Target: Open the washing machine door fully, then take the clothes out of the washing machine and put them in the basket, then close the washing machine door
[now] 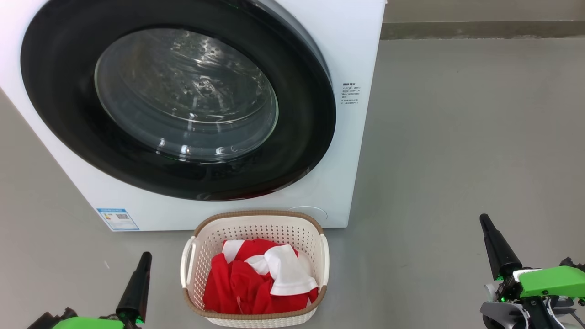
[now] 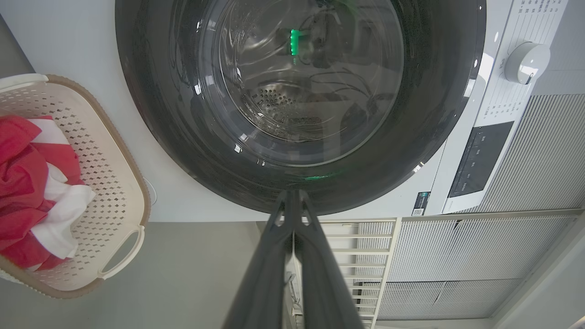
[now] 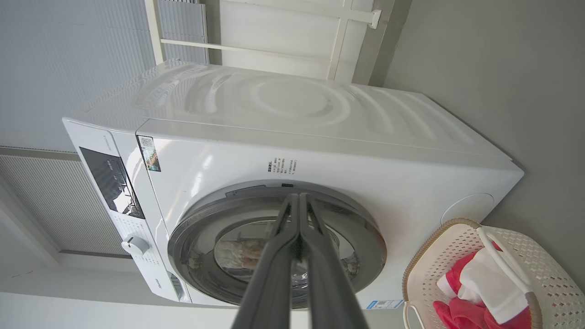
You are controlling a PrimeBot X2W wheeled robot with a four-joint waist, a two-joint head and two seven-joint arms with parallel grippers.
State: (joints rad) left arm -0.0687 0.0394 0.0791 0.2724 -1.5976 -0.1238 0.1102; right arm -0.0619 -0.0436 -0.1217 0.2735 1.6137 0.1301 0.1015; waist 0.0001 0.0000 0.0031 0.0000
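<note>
The washing machine point(image 1: 356, 55) stands white and boxy ahead, its round black-rimmed door point(image 1: 178, 96) flat against the front, shut. Red clothes point(image 1: 256, 278) with white panels lie in the cream basket point(image 1: 256, 224) on the floor just before the machine. My left gripper point(image 1: 145, 257) is shut and empty at the lower left, left of the basket. At the lower right, well off the basket, my right gripper point(image 1: 483, 219) is shut and empty too. In the left wrist view the shut fingertips point(image 2: 292, 194) point at the door point(image 2: 301, 91); the right wrist view has the fingertips point(image 3: 298, 197) before the door point(image 3: 274, 246).
Grey floor point(image 1: 457, 137) spreads to the right of the machine and around the basket. A wall base runs along the back point(image 1: 480, 29). White slatted panels point(image 2: 525, 160) and a control panel with a dial point(image 2: 525, 61) appear in the left wrist view.
</note>
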